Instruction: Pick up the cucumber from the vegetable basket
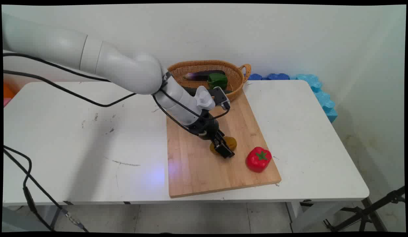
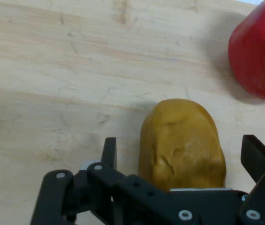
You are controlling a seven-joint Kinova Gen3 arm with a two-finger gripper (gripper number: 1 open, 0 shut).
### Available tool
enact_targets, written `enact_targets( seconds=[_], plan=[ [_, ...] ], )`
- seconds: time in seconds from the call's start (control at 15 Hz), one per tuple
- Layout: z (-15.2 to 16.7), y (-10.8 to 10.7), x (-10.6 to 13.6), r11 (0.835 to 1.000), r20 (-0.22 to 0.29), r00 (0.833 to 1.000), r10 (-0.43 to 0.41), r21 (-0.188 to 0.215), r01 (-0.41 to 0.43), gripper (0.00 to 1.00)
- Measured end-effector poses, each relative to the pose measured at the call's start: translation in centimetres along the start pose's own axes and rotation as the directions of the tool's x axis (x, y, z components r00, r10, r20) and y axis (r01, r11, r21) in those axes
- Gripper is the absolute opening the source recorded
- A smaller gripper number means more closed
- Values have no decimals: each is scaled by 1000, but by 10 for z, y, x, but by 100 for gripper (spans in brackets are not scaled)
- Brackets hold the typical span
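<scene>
A yellow-brown potato (image 1: 231, 142) (image 2: 183, 143) lies on the wooden cutting board (image 1: 197, 171) (image 2: 52, 70). My gripper (image 1: 223, 148) (image 2: 184, 157) is lowered over it and open, one finger on each side of the potato. In the hand view a small gap shows between each finger and the potato. A red bell pepper (image 1: 258, 159) (image 2: 259, 56) sits on the board a little to the right of the potato, clear of the fingers.
A wicker basket (image 1: 238, 79) stands at the board's far end, holding a purple eggplant (image 1: 204, 74) and a green pepper (image 1: 217, 80). Blue foam blocks (image 1: 322, 95) line the table's back right corner. Black cables hang from the arm on the left.
</scene>
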Motion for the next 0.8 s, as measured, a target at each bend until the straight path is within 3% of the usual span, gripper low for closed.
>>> enact_targets(
  seconds=[0.4,0.8],
  plan=[
    [-25,-4,8,1000,-25,999,29,2,-29,100],
    [-71,-24,22,994,-49,993,110,30,-108,100]
  ],
)
